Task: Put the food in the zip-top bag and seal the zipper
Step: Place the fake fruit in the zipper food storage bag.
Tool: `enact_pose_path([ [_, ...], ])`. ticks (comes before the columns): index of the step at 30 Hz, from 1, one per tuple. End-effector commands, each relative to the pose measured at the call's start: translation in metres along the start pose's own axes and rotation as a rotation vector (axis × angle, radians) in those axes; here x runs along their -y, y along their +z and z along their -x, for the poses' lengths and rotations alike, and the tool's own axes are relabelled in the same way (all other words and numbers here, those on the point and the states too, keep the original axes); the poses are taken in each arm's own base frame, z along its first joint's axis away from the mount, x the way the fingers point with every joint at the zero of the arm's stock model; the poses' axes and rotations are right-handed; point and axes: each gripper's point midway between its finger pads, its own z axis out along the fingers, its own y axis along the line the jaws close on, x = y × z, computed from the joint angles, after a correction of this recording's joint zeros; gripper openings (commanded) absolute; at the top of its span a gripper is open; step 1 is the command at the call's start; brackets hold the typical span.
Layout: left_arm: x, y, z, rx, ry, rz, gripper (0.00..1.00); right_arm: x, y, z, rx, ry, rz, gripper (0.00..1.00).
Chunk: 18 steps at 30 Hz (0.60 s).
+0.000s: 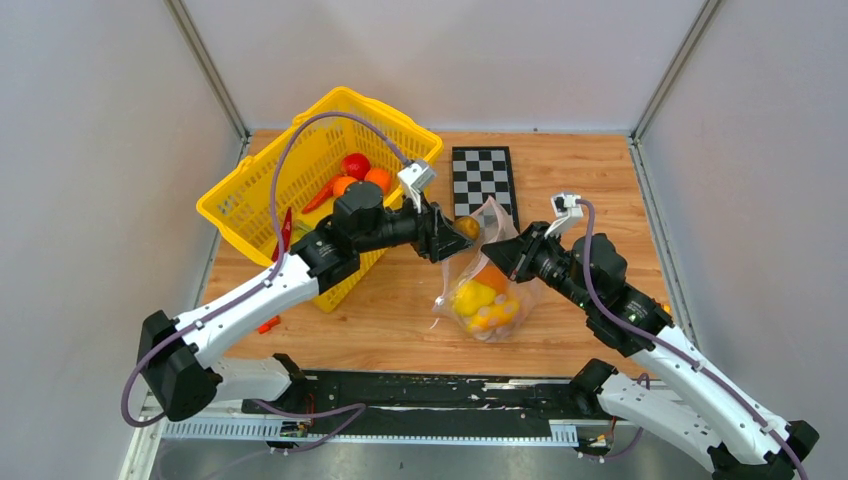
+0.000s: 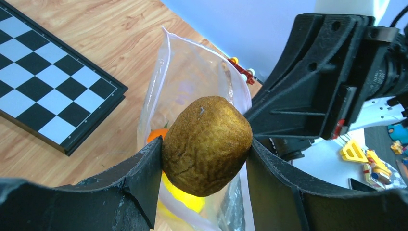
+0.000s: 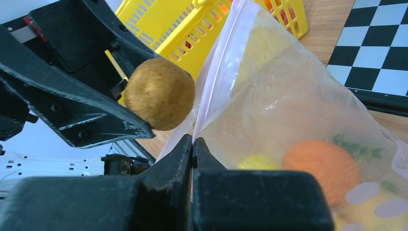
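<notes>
Left wrist view: a brown toy kiwi (image 2: 207,144) is clamped in the left claw (image 2: 204,150), just above the zip-top bag (image 2: 192,77) mouth. The bag's rim is pinched by the closed right claw (image 3: 192,144).

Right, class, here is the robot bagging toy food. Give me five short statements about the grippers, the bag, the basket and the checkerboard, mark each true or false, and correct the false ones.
1. The left gripper holds a brown food piece. True.
2. The right gripper is open, clear of the zip-top bag. False: it is shut on the bag's mouth edge.
3. The bag already holds an orange piece and a yellow piece. True.
4. The yellow basket is empty. False: a red piece lies in it, among others.
5. The checkerboard lies under the basket. False: it lies beside the basket, not under it.
</notes>
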Motion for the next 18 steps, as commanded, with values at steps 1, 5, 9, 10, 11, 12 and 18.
enact_pose_path([
  [1, 0.001, 0.009, 0.019, 0.044, 0.025, 0.045, 0.59, -0.026, -0.010, 0.026, 0.071, -0.031, 0.091, 0.00],
  [5, -0.003, 0.017, 0.009, 0.008, 0.029, 0.084, 0.59, -0.028, -0.012, 0.027, 0.074, -0.042, 0.101, 0.00],
  [9, -0.006, 0.023, 0.000, -0.037, 0.052, 0.129, 0.60, -0.032, -0.013, 0.028, 0.081, -0.045, 0.123, 0.00],
  [10, -0.006, 0.024, -0.001, -0.044, 0.056, 0.136, 0.60, -0.033, -0.013, 0.028, 0.082, -0.044, 0.125, 0.00],
  [11, -0.005, 0.025, -0.001, -0.044, 0.059, 0.138, 0.61, -0.032, -0.013, 0.028, 0.082, -0.045, 0.124, 0.00],
  [12, -0.003, 0.026, 0.000, -0.041, 0.061, 0.137, 0.62, -0.032, -0.013, 0.028, 0.081, -0.045, 0.125, 0.00],
  [18, -0.001, 0.036, -0.002, -0.051, 0.068, 0.161, 0.68, -0.035, -0.014, 0.028, 0.087, -0.041, 0.143, 0.00],
])
